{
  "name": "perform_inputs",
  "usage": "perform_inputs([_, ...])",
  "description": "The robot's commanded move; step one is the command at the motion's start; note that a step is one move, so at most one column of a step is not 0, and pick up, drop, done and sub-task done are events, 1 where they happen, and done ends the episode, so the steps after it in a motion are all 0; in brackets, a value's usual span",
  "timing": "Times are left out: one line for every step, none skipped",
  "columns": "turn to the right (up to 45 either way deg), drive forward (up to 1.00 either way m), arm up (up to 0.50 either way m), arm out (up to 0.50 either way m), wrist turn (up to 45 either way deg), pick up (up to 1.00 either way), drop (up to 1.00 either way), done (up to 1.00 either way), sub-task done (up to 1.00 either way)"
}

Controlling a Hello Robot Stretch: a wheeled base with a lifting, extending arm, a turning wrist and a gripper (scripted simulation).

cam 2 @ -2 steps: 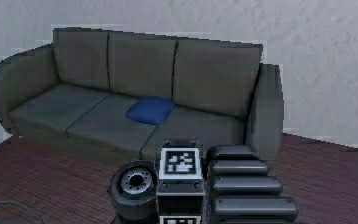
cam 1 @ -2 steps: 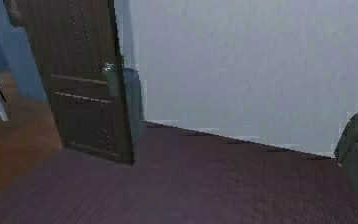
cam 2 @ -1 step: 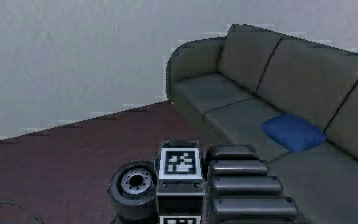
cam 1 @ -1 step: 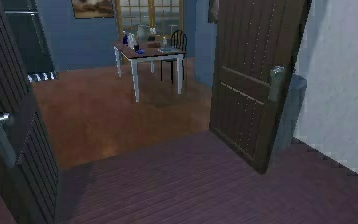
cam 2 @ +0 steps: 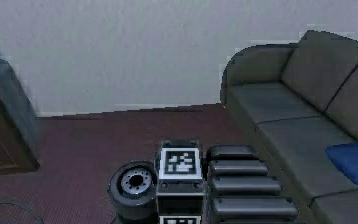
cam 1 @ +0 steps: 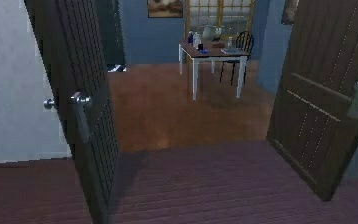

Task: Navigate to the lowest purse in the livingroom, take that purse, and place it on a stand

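In the forward view we stand on a dark plank floor (cam 1: 207, 185) at a doorway. Two dark panelled doors stand swung wide: one door at the left (cam 1: 82, 120), with a metal handle (cam 1: 80, 99), and one at the right (cam 1: 322, 95). Between them, a lighter wooden floor (cam 1: 177, 105) runs up the frame to a blue wall (cam 1: 147, 40). There we count one white table (cam 1: 194, 75) with small things on top, one dark chair (cam 1: 241, 45) behind it, one window (cam 1: 219, 15) and two framed pictures (cam 1: 165, 8).

In the arm side view, a reddish-dark floor (cam 2: 97, 140) meets a pale wall (cam 2: 137, 50). One grey sofa (cam 2: 287, 110) takes up the right of the frame. On its seat at the right edge lies one blue soft shape (cam 2: 352, 165), cut off by the frame. We cannot tell whether it is the purse, nor which way its long axis runs.

At the bottom middle sits the arm (cam 2: 242, 185), with two white marker squares (cam 2: 180, 162) to its left. Further left is the gripper (cam 2: 135, 187), a dark round body. Its far end is unclear, so we cannot tell how its fingers stand or whether it holds anything.
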Motion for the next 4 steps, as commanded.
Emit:
perform_inputs([0.0, 0.85, 0.0, 0.0, 0.0, 0.0, 0.0, 0.0, 0.0])
perform_inputs([-9.0, 0.0, 0.0, 0.0, 0.0, 0.0, 0.0, 0.0, 0.0])
perform_inputs([0.0, 1.0, 0.0, 0.0, 0.0, 0.0, 0.0, 0.0, 0.0])
perform_inputs([0.0, 0.35, 0.0, 0.0, 0.0, 0.0, 0.0, 0.0, 0.0])
